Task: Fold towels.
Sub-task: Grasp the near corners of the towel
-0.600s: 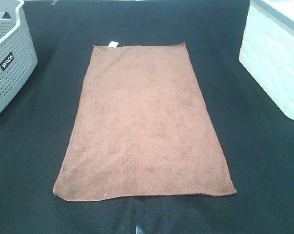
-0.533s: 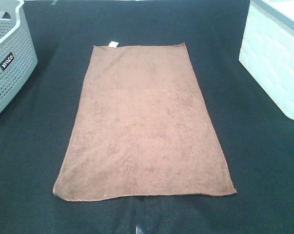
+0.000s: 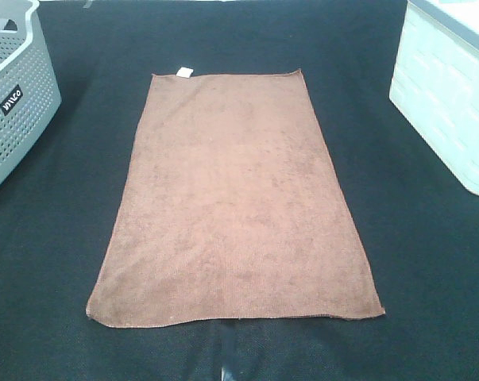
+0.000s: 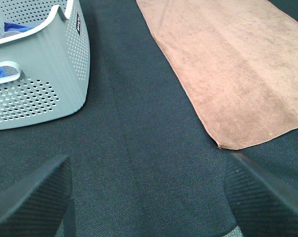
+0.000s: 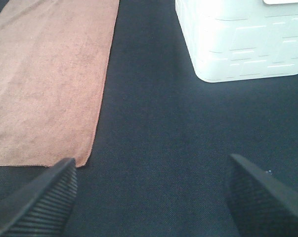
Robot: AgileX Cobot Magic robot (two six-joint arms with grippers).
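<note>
**Layout: towel centred, a container on each side**

You've got the towel [image 3: 235,198] flat on the table [image 3: 430,278], centred, long side running near to far. Its tag [image 3: 184,72] sits on the far edge by the left corner. The basket [image 3: 17,103] is far left with some cloth [image 4: 10,27] in it, and the bin [image 3: 446,103] is far right. Both stand well apart from the towel. The left gripper [image 4: 149,197] is off the towel's near left corner, the right gripper [image 5: 149,192] off its near right corner.

The towel [image 3: 235,198] is plain brown with a white tag [image 3: 184,72], the counter [image 3: 430,262] black with a fine weave. The basket [image 3: 21,135] is grey, patterned with rows of small holes, with a white-lettered black label [image 3: 11,100] and a blue item [image 4: 13,27] inside; the bin [image 3: 446,111] is pale mint-white with a brick-like relief. The left tool [image 4: 149,207] and right tool [image 5: 151,205] have black ribbed pads.
</note>
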